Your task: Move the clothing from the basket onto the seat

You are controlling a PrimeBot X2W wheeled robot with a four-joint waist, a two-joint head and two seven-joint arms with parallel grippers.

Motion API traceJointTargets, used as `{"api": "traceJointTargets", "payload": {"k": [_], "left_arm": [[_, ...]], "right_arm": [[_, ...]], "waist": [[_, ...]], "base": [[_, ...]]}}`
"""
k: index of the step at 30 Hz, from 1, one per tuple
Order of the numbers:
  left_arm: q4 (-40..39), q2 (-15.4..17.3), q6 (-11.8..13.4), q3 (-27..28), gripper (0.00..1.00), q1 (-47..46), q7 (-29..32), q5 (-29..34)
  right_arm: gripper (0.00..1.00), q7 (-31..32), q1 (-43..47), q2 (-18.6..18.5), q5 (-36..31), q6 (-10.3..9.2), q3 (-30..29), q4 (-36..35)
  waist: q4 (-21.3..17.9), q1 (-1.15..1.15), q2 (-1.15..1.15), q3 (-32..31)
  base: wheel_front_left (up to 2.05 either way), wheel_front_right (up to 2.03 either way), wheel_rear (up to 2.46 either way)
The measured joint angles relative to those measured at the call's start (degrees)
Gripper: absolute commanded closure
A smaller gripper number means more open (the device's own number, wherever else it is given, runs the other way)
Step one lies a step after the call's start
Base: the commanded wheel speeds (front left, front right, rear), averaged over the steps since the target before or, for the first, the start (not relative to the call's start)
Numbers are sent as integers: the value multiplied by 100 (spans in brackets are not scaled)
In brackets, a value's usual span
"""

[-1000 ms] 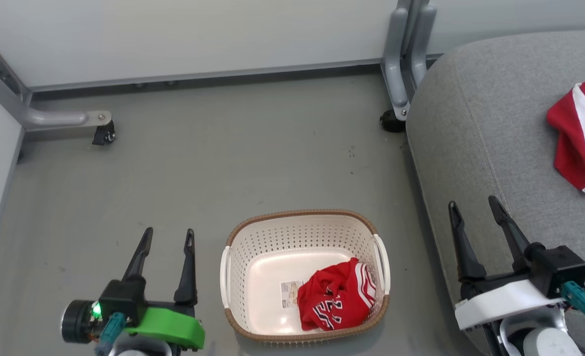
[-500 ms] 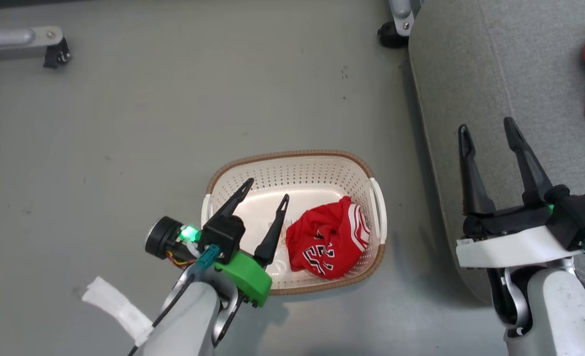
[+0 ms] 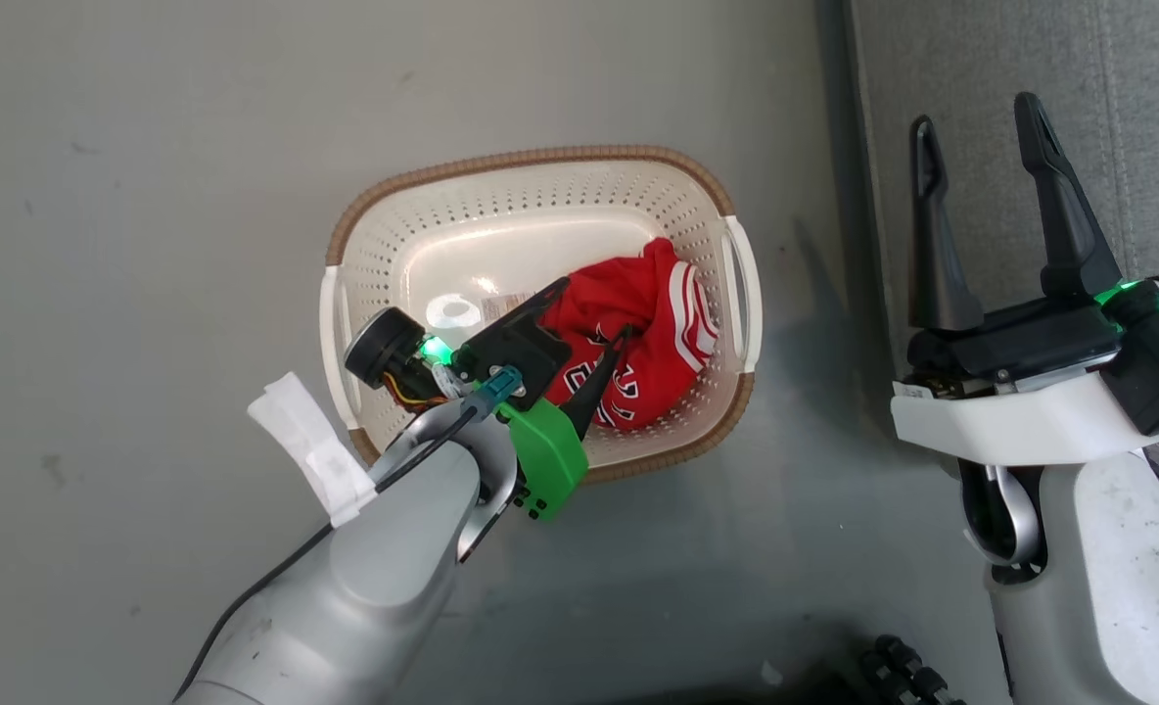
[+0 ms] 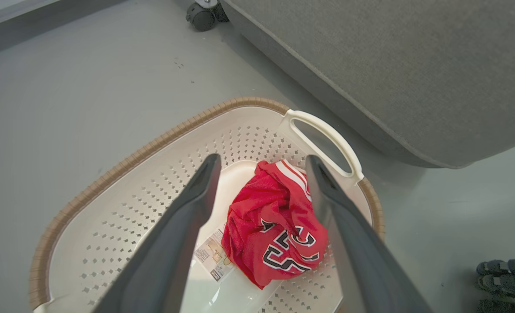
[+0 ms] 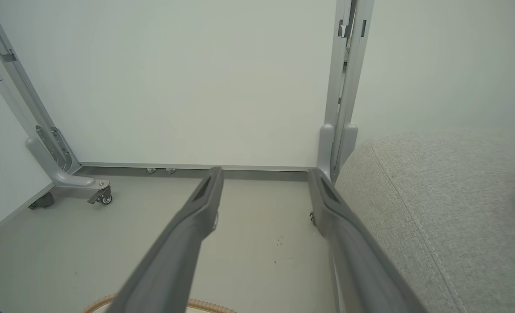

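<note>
Forearm (image 3: 384,578) of the left arm, pale grey with a white tag (image 3: 310,460) taped to it, reaches up from 7 o'clock in the head view toward the basket (image 3: 531,157). At its end the left gripper (image 3: 595,307) hangs inside the basket's rim with its jaws spread wide and nothing between them. In the left wrist view the left gripper (image 4: 262,159) frames the clothing (image 4: 275,221) between its two dark fingers; whether either finger touches the fabric cannot be told. That clothing (image 3: 663,304) is a crumpled red garment with white stripes and white-and-black numerals. It lies on the basket floor at about 4 o'clock, just beside the white handle (image 4: 327,139), with a paper label (image 4: 212,256) partly tucked under its 8 o'clock edge. The basket (image 4: 153,143) stands on the grey floor (image 3: 149,245). At its 3 o'clock the right gripper (image 3: 975,111) is held up over the edge of the seat (image 3: 1108,98), jaws wide apart and empty. The seat (image 4: 392,65) rises near the basket at 1 o'clock, a caster (image 4: 198,15) at its far corner. Beyond the right gripper (image 5: 265,171), a grey metal post (image 5: 340,108) stands against a pale wall (image 5: 196,87) beside the seat (image 5: 436,195).
</note>
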Motion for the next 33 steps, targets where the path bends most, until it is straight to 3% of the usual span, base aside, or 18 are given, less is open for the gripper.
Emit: {"api": "traceJointTargets", "payload": {"k": [16,33], "left_arm": [[981,-4,-1,-1026,0,-1076,572,-1107],[2231,7,-1,-1413,0,-1773,1021,-1622]], "right_arm": [[0,-183,-411,-2,274,0,331,56],[0,-202,-434,-1,641,0,637,-220]], "waist": [[-454,1,0,1601],[-1025,0,0,2239]], "base": [[0,0,0],[0,0,0]]}}
